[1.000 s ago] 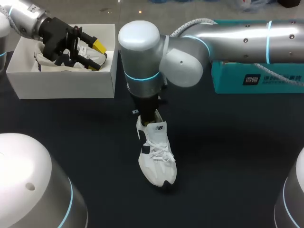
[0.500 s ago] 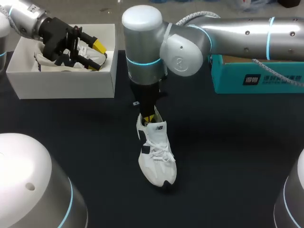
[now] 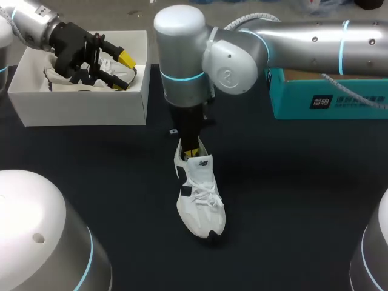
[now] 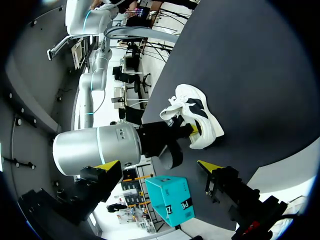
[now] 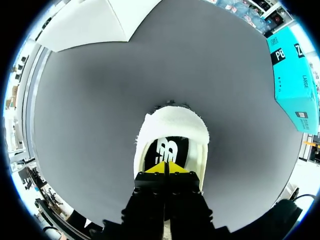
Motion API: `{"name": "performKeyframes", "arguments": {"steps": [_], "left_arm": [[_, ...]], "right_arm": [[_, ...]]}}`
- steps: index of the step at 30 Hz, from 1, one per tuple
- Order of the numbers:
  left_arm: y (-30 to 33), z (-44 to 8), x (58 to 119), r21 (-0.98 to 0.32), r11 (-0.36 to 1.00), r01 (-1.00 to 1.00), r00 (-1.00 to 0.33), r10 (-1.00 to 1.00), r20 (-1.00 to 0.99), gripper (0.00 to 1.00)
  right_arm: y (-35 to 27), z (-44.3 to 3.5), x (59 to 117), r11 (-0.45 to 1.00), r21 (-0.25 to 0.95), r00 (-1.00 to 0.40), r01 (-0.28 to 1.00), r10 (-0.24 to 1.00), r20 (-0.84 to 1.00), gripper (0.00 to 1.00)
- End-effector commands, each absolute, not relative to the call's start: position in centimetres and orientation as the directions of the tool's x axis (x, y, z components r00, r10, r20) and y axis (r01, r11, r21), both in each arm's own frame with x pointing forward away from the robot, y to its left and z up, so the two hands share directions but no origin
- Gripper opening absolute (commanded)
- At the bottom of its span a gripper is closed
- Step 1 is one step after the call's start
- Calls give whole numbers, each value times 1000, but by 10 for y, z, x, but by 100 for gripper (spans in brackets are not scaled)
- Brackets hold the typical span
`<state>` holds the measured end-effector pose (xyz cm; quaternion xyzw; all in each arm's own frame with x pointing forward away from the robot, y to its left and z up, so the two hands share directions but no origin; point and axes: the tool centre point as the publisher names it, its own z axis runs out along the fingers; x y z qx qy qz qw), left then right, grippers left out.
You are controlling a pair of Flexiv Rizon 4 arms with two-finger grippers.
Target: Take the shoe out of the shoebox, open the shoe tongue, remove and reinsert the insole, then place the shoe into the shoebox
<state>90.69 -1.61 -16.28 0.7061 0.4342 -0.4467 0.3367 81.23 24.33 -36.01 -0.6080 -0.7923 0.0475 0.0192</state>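
At the far left, the left hand [image 3: 123,71] hangs over the open white shoebox [image 3: 79,106], its two yellow tips spread wide with nothing between them. Something white lies in the box beneath it, perhaps paper or a second shoe; the view is too cluttered to say which.

Near the middle of the dark tabletop [image 3: 291,200], well apart from the shoebox, the white shoe [image 3: 200,200] stands upright on its sole, toe towards the camera and heel towards the back. The right arm comes in from the right and drops straight down over the heel. The right hand [image 3: 191,147] has its tips inside the shoe's opening. In the right wrist view, the yellow tips are pressed together, narrow, just above the black insole [image 5: 167,147]. The white padded collar curves round ahead of them. Whether they pinch the insole's edge I cannot tell.

At the right, a teal box [image 3: 327,100] sits on the tabletop behind the right arm.
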Motion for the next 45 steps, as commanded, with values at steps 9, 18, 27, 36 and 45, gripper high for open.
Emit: {"name": "performKeyframes", "arguments": {"steps": [9, 18, 27, 36, 45], "left_arm": [[-15, -163, 907, 88, -398, 913, 225, 314, -922, 100], [-15, -163, 907, 88, -398, 913, 225, 314, -922, 100], [-15, -163, 907, 88, -398, 913, 225, 314, -922, 100], [-15, -163, 907, 88, -398, 913, 225, 314, -922, 100], [-15, -163, 907, 88, -398, 913, 225, 314, -922, 100]], "right_arm": [[252, -339, 822, 202, -234, -221, 951, 974, -56, 0], [253, -345, 808, 183, -257, -198, 949, 980, -31, 0], [242, -349, 795, 179, -273, -203, 945, 977, -63, 0], [237, -346, 780, 171, -306, -202, 936, 977, -73, 0], [234, -347, 771, 165, -330, -195, 929, 979, -59, 51]]}}
